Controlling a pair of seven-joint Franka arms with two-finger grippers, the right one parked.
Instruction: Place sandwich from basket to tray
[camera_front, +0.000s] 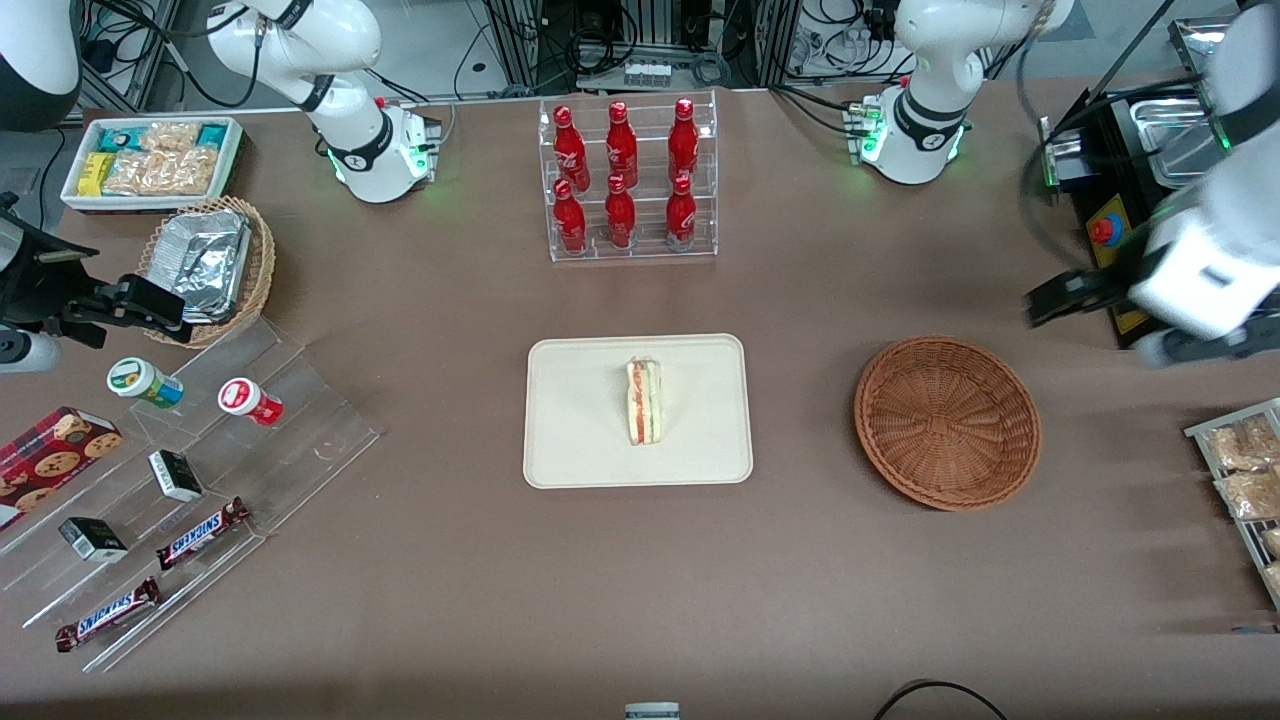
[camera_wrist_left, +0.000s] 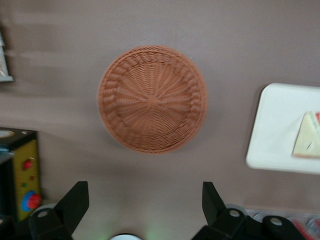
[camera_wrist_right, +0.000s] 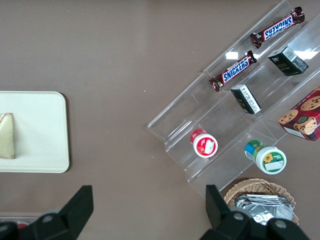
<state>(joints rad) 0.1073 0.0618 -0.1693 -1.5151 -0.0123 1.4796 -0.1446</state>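
Note:
The sandwich (camera_front: 645, 402) stands on its edge in the middle of the cream tray (camera_front: 580, 430), its red-orange and green filling facing up. The reddish-brown wicker basket (camera_front: 947, 420) sits beside the tray toward the working arm's end, with nothing in it. My gripper (camera_front: 1045, 300) hangs well above the table, a little farther from the front camera than the basket and off toward the working arm's end. In the left wrist view the gripper (camera_wrist_left: 145, 187) is open and holds nothing, with the basket (camera_wrist_left: 152, 98), tray (camera_wrist_left: 280, 130) and sandwich (camera_wrist_left: 307, 142) below it.
A clear rack of red bottles (camera_front: 630, 180) stands farther back than the tray. A black box with a red button (camera_front: 1105, 230) sits under my arm. Snack packets (camera_front: 1245, 480) lie at the working arm's end. A stepped acrylic shelf (camera_front: 200, 480), foil basket (camera_front: 210, 265) and white bin (camera_front: 150, 160) occupy the parked arm's end.

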